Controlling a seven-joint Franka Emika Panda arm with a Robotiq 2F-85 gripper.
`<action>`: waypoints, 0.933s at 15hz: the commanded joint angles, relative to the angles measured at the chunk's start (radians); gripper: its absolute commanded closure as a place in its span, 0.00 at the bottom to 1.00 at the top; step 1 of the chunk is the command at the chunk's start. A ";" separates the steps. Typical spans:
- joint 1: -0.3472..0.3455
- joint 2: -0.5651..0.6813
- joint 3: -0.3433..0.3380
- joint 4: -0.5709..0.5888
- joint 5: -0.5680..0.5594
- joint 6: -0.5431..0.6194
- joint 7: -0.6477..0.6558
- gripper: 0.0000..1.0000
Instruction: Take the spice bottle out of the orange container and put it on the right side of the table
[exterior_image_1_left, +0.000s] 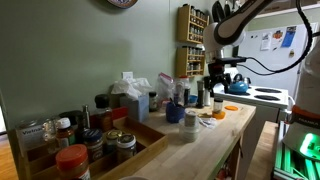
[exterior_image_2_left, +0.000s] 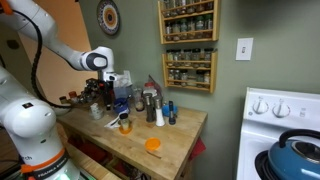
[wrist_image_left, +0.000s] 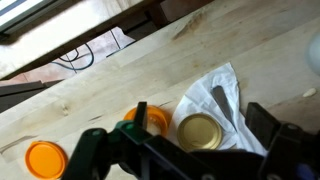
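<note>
In the wrist view my gripper (wrist_image_left: 185, 140) is open, its two dark fingers spread wide above the wooden table (wrist_image_left: 90, 95). Between the fingers lies a round gold lid (wrist_image_left: 200, 131), seen from above, on a white napkin (wrist_image_left: 215, 90). Right beside it is the orange container (wrist_image_left: 152, 118), with the dark tip of one finger at its edge. I cannot tell whether the lid touches the container. In both exterior views the gripper (exterior_image_1_left: 213, 78) (exterior_image_2_left: 108, 88) hangs above the crowded table, near the orange container (exterior_image_2_left: 124, 124).
An orange lid (wrist_image_left: 45, 158) (exterior_image_2_left: 152, 145) lies flat on the wood. Several jars and bottles (exterior_image_1_left: 175, 100) crowd the table, with a wooden tray of jars (exterior_image_1_left: 100, 145) at one end. A spice rack (exterior_image_2_left: 188, 45) hangs on the wall. A white stove (exterior_image_2_left: 285, 130) carries a blue kettle.
</note>
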 joint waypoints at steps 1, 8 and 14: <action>0.006 -0.001 -0.010 -0.002 0.002 0.021 0.025 0.00; -0.061 0.122 -0.105 -0.042 0.002 0.298 -0.003 0.00; -0.091 0.125 -0.184 -0.018 -0.009 0.296 -0.119 0.00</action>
